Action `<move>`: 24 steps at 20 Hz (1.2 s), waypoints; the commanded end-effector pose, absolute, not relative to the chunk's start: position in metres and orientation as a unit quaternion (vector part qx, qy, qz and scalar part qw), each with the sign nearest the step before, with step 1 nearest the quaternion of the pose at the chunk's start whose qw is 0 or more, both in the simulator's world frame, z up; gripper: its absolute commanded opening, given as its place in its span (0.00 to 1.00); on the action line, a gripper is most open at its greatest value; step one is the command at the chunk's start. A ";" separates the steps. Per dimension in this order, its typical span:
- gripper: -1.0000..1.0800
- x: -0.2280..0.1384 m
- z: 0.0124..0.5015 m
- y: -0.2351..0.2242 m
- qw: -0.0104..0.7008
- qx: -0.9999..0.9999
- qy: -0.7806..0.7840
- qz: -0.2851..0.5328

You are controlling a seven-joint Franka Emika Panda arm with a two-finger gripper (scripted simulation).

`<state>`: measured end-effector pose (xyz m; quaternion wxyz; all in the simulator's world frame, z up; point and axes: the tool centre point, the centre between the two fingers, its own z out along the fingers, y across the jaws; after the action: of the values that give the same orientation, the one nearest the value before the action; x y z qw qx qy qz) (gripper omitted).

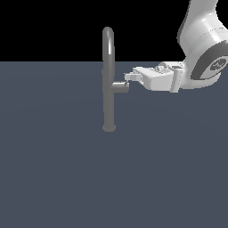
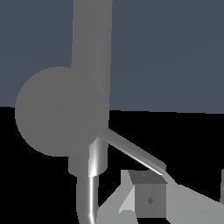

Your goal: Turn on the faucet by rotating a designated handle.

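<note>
Reaching sideways, gripper [image 1: 128,77] meets handle [image 2: 133,152] — beside faucet [image 1: 108,80].

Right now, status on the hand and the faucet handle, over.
Hand level, at the side stub; open or shut unclear. Handle a thin rod, fingertip right at its end. Faucet upright. Nothing in the way.

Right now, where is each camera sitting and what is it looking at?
Exterior view: off the arm, level with the faucet, seeing it side-on; the white arm and gripper reach in from the exterior view's right.
Wrist view: on the wrist, close behind the stub's round end, with one fingertip showing.
Both show the faucet and handle.
</note>
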<state>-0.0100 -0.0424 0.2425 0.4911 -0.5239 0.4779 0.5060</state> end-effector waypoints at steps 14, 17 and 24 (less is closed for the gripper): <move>0.00 -0.017 0.202 -0.043 0.492 -0.525 0.475 0.507; 0.00 -0.014 0.186 -0.043 0.490 -0.522 0.478 0.510; 0.00 -0.010 0.154 -0.043 0.485 -0.515 0.485 0.515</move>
<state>-0.0031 -0.0422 0.1918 0.4964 -0.5319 0.4645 0.5049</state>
